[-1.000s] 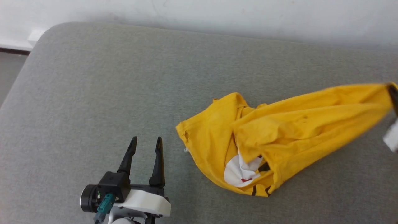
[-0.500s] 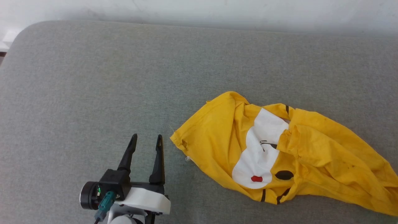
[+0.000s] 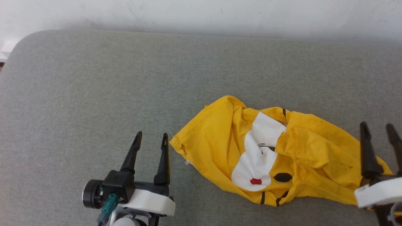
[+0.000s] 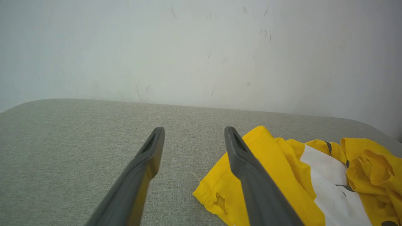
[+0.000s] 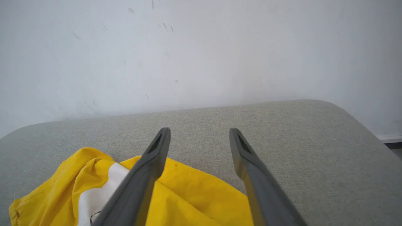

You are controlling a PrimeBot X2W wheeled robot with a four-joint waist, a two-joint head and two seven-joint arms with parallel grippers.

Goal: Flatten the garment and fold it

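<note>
**Yellow T-shirt crumpled on the grey worktop, both grippers empty**

A pale, scuffed wall ran along the far edge of the padded, fabric-covered worktop, whose far-left corner was rounded. Nothing else lay on the grey cloth, and nothing stood between either gripper and the shirt.

The T-shirt lay right of centre in the head view, bunched and unfolded, stretching from a hemmed corner at its left end toward the lower right. Part of the print faced up: a white patch with a red dot, a black oval beside it and short black stripes near the lower edge. A rumpled yellow fold covered the right side of the print.

The left gripper sat at the lower left, fingers spread wide with only bare worktop between them. Its right finger stood just beside the shirt's left corner, with a thin strip of grey between the two in the head view.

The right gripper sat at the lower right over the shirt's right end, its fingers likewise wide apart and clasping nothing. In the right wrist view yellow cloth lay beneath the fingers; whether they touched it could not be told.
</note>
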